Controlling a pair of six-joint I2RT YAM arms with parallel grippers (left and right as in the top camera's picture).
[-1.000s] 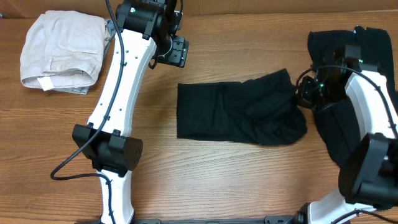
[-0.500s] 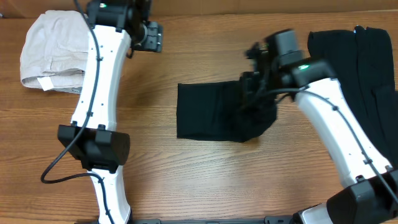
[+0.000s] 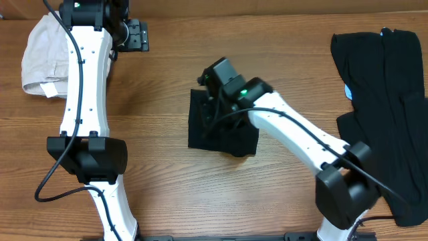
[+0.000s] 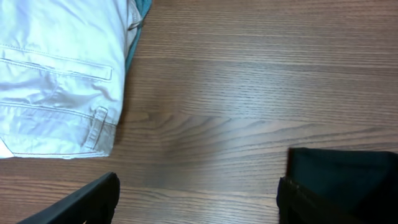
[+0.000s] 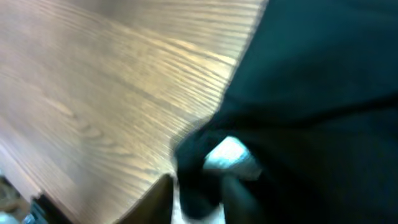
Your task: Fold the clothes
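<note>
The black shorts (image 3: pixel 224 130) lie mid-table, doubled over into a small square. My right gripper (image 3: pixel 210 87) hangs over their far left edge and is opening on a fold of the black fabric. In the blurred right wrist view the fabric (image 5: pixel 311 93) bunches between the jaws (image 5: pixel 205 193), with a small white tag (image 5: pixel 229 155) showing. More black clothes (image 3: pixel 384 100) lie spread at the right edge. My left gripper (image 3: pixel 134 35) is open and empty at the far left; its wrist view shows its fingers (image 4: pixel 84 202) wide apart above bare wood and a corner of the black shorts (image 4: pixel 348 177).
A folded beige garment (image 3: pixel 40 60) lies at the far left corner and also shows in the left wrist view (image 4: pixel 56 74), with a teal edge under it. The right arm stretches diagonally across the table's middle.
My right gripper has carried the right half of the shorts leftward over the left half. My left arm has swung left toward the beige garment.
</note>
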